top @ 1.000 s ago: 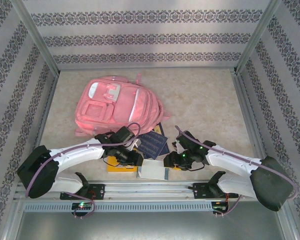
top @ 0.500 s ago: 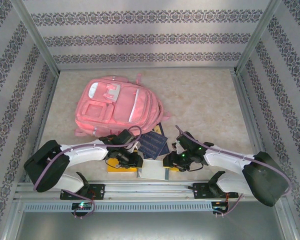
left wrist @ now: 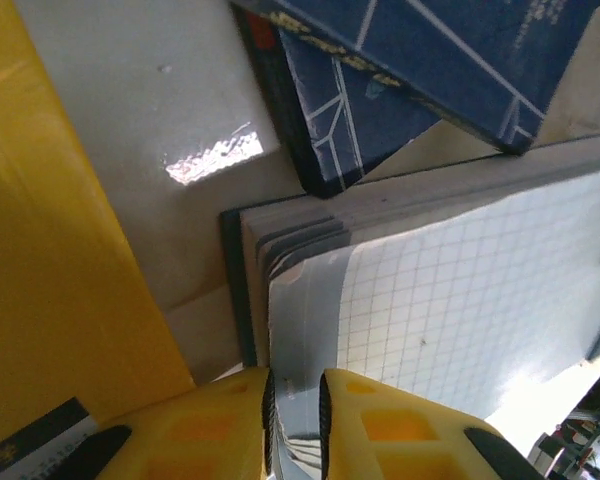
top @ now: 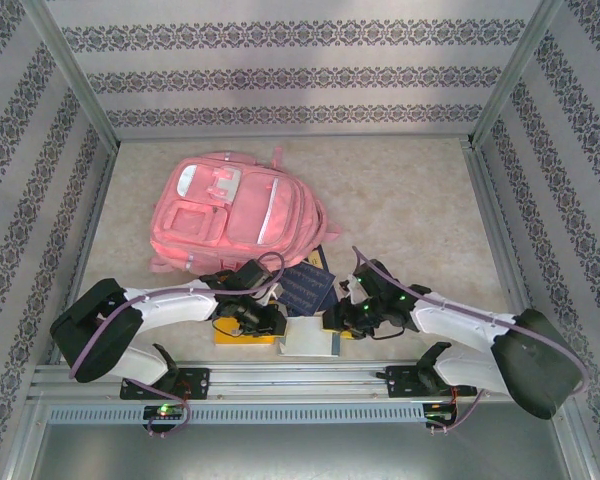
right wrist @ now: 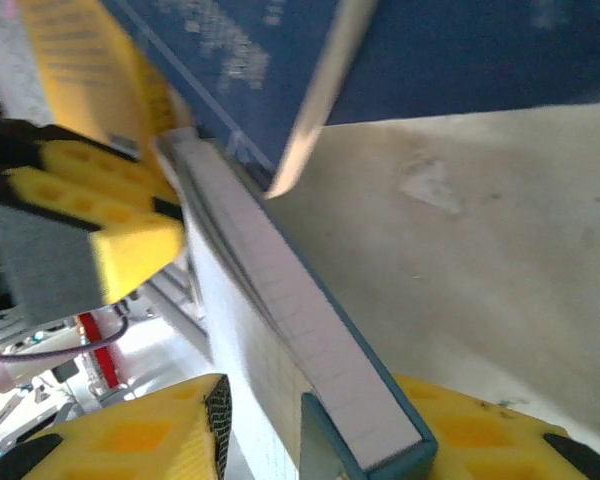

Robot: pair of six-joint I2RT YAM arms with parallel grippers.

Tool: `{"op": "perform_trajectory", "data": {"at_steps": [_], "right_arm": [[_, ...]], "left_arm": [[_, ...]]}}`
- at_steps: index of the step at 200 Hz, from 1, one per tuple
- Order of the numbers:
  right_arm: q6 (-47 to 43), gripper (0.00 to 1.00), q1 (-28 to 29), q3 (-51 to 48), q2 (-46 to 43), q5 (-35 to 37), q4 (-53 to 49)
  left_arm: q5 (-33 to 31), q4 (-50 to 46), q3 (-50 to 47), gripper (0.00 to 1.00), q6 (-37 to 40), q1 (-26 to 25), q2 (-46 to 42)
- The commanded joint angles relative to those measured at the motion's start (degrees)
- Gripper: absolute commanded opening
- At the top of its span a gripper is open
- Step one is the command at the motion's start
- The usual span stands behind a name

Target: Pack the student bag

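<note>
Closing is the word for both grippers over the last second. The left hand [left wrist: 295, 390] has drawn its yellow fingers almost together and now pinches the near corner of the grid notebook [left wrist: 460, 300], with only the thin grey cover and perhaps a few leaves between the pads. The right hand [right wrist: 315, 400] has slid a little inward along the near edge of the worktop [top: 410, 200] and narrowed around the notebook's opposite, thicker edge. Its fingers stand on either side of that edge, but I cannot tell whether both pads bear on it yet. The notebook itself has shifted slightly to the right: it lies flat between the yellow book [left wrist: 50, 250] and the blue book [left wrist: 440, 50], whose corner overlaps its far side. The student bag [top: 235, 215] has stayed put, lying flat on the worktop just beyond the books, front pockets up; whether its main compartment is open I cannot make out. I judge this as the grasp stage of loading one item, with nothing yet in the bag. A two-handed lift looks likely, and the left hand's hold on the cover alone may let the pages sag or fan.
</note>
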Motion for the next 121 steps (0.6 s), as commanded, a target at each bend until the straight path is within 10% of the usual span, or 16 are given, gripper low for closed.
{"op": "perform_trajectory", "data": {"at_steps": [1, 78, 121], "right_arm": [[0.4, 0.43, -0.6, 0.6, -2.6, -2.9, 1.8], [1.2, 0.40, 1.5, 1.3, 6.7, -5.0, 9.8], [-1.1, 0.08, 0.7, 1.8, 3.7, -2.2, 4.3]], "left_arm": [[-1.4, 1.0, -1.6, 0.20, -0.7, -0.6, 0.1], [-1.5, 0.7, -1.7, 0.19, -0.8, -0.6, -1.8], [-2.1, -1.5, -1.8, 0.27, -1.8, -0.2, -7.0]]}}
